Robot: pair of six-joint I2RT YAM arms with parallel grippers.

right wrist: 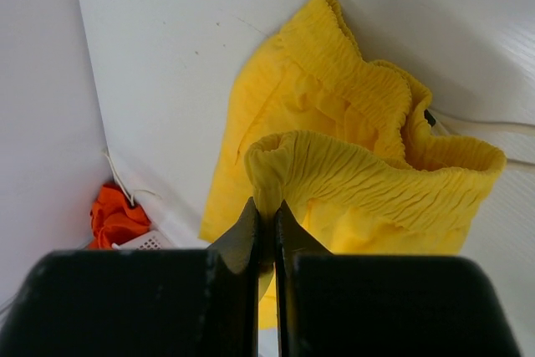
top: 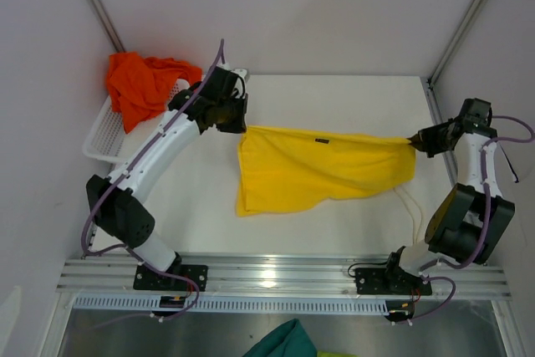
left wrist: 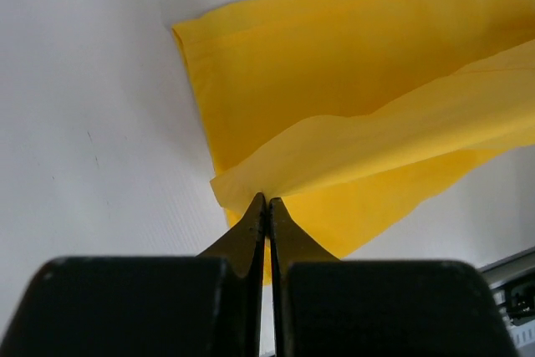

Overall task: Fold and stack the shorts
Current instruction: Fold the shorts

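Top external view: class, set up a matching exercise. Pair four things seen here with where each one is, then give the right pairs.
Things:
1. yellow shorts
2. orange shorts
3. white basket
4. teal cloth

Places:
A. at the far left edge of the table
B. at the picture's bottom edge
C. stretched between the left gripper and right gripper
D. heaped on the basket

Pairs: 1-C, 2-D, 3-A, 4-B.

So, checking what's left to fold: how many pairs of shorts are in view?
2: yellow shorts stretched between left gripper and right gripper; orange shorts bunched on the white basket, far left. Others may hide underneath.
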